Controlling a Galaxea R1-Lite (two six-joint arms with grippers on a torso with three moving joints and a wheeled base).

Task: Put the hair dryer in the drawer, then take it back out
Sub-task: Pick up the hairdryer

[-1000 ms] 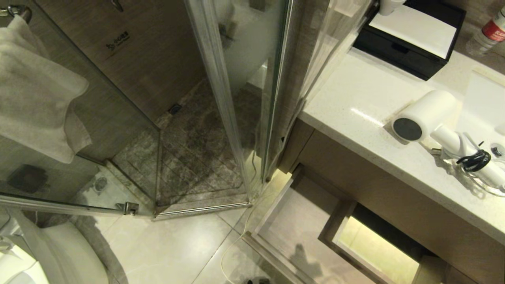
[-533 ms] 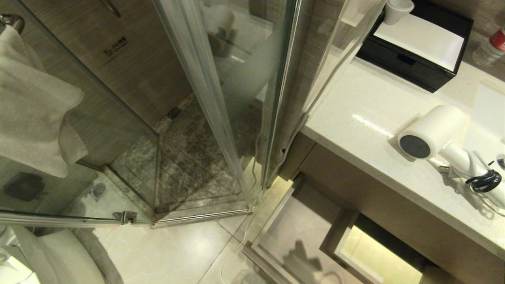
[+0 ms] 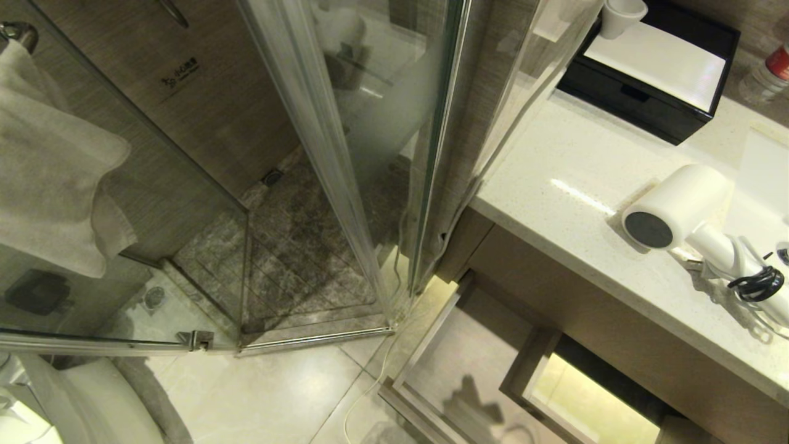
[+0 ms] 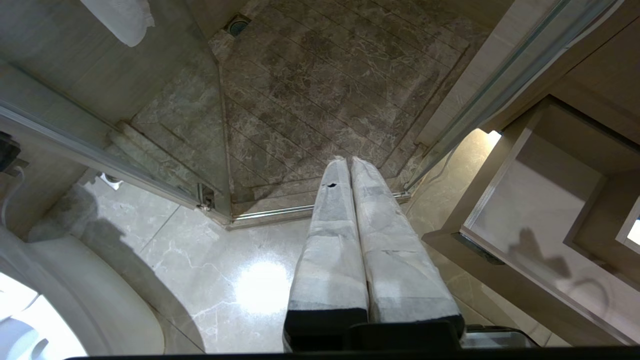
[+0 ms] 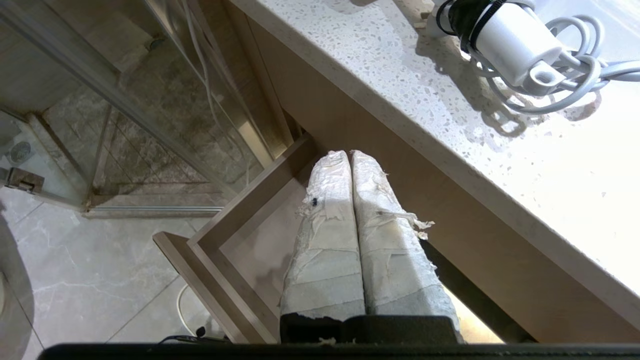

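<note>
towel (image 3: 55,166) over shower glass | black box (image 3: 647,68) (white top) on countertop (image 3: 573,179); cup (image 3: 621,15); bottle (image 3: 767,74)

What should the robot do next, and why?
Probably open the right claw and lift it toward the hair dryer. The dryer lies on the counter, the drawer below is pulled out and looks empty, and both claws are shut, holding nothing.

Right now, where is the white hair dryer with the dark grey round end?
The white hair dryer lies on the speckled white countertop at the head view's right edge, above the open wood-grain drawer, with the black box behind it.
</note>
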